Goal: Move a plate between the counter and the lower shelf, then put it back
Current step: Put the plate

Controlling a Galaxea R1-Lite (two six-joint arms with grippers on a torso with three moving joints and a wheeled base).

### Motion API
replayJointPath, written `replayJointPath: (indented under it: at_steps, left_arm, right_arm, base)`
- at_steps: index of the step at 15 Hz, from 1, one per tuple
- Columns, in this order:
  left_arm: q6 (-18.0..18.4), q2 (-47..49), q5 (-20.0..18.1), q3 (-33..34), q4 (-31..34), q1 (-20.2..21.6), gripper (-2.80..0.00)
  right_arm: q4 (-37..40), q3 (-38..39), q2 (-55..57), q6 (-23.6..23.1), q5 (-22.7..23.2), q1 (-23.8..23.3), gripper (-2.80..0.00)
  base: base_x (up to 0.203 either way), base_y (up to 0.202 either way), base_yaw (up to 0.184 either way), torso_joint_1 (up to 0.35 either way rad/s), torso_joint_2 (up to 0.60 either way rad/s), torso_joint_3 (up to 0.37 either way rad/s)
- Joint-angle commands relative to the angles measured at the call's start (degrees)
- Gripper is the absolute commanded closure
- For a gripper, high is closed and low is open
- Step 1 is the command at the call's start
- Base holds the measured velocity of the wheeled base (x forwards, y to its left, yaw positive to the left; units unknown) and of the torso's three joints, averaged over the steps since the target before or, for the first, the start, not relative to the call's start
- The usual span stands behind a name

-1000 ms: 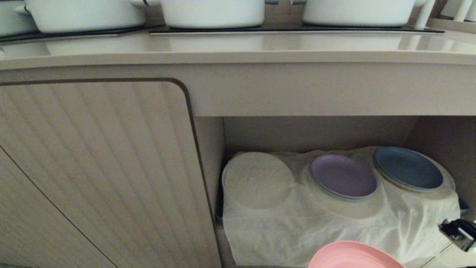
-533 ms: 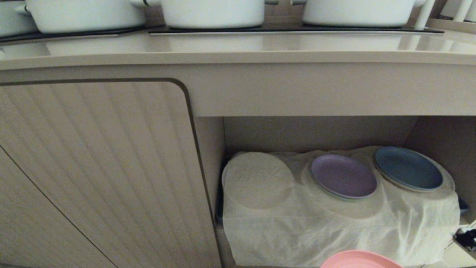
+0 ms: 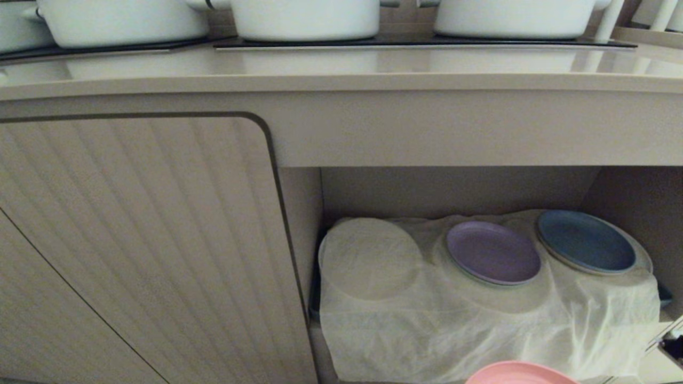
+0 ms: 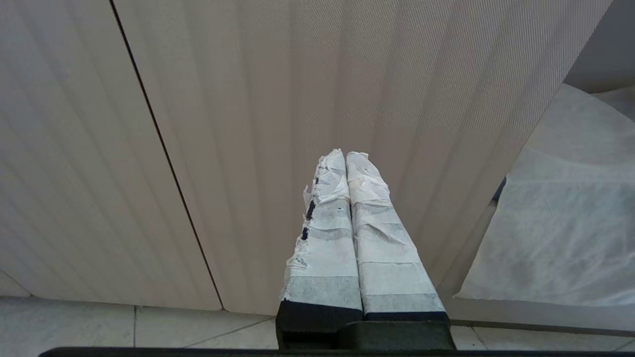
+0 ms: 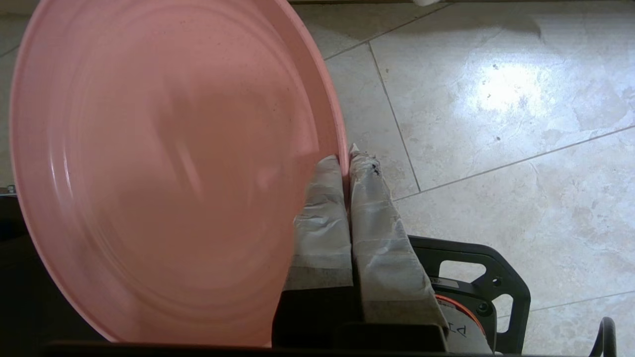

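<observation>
Lower now, the plate (image 5: 163,173) barely shows at my near edge, face up, no long axis, rim pinched by right gripper (image 5: 346,161); one purple plate (image 3: 493,252), one blue plate (image 3: 586,241) on the lower shelf (image 3: 480,330)

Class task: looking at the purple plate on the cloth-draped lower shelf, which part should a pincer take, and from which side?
Probably the near rim of the purple plate, approached from the shelf's open front. It lies flat with a low raised rim, the blue plate crowds its right, and the counter overhangs.
</observation>
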Motion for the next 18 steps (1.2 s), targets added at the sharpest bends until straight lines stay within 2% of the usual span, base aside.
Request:
replayJointPath:
  at_steps: [1,18]
  left_arm:
    - [0.0,0.1,0.0,0.0,0.0,0.0,0.00]
    - [-0.1,0.1,-0.1,0.0,0.1,0.0,0.00]
  right_arm:
    - [0.0,0.2,0.1,0.2,0.0,0.0,0.00]
    - [-0.7,1.3,1.4,1.6,0.2,0.2,0.00]
  base:
    - [0.000,0.000,0.000,0.000,0.00,0.000]
    - [0.000,0.000,0.000,0.000,0.00,0.000]
